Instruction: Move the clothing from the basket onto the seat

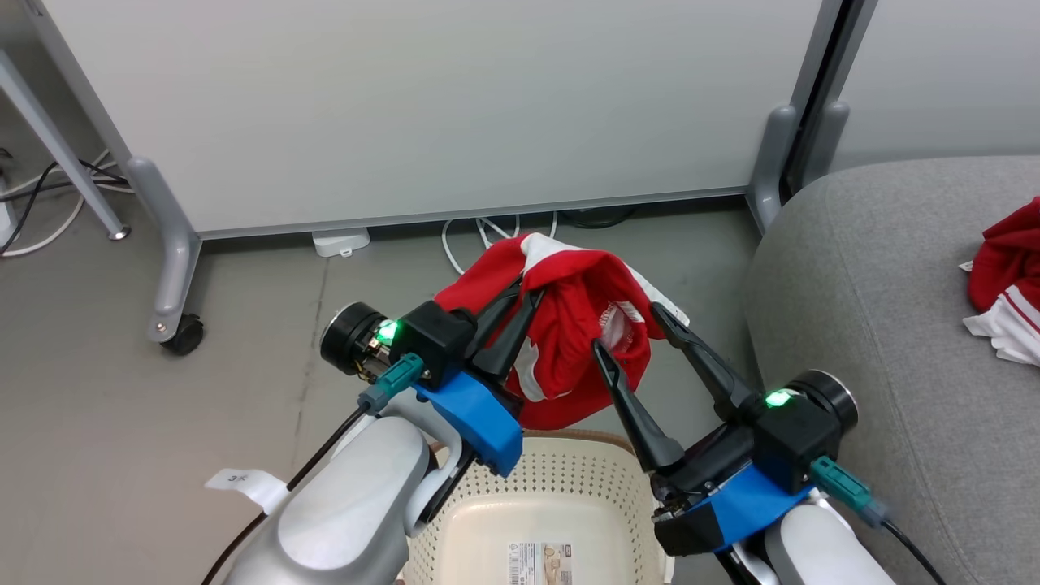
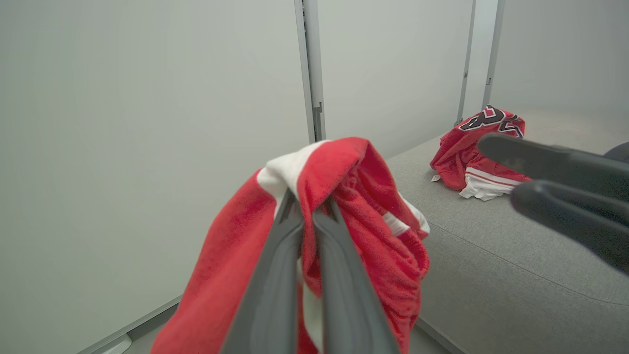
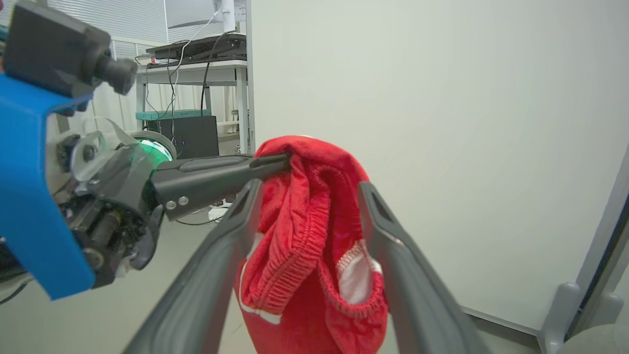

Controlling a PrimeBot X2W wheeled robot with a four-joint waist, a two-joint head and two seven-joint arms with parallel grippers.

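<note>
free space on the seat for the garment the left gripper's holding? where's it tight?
Free: the seat, bare grey from its rounded edge beside the basket across to the red garment lying at its far side. Tight: above the basket, where the left gripper is shut on the held garment and the open right gripper straddles it.

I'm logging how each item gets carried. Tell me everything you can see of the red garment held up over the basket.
The red garment is thin fabric with white trim and a gathered elastic band, bunched and partly inside out. It hangs above the basket, pinched at its top by the shut left gripper. The open right gripper straddles it; whether they touch is unclear.
</note>
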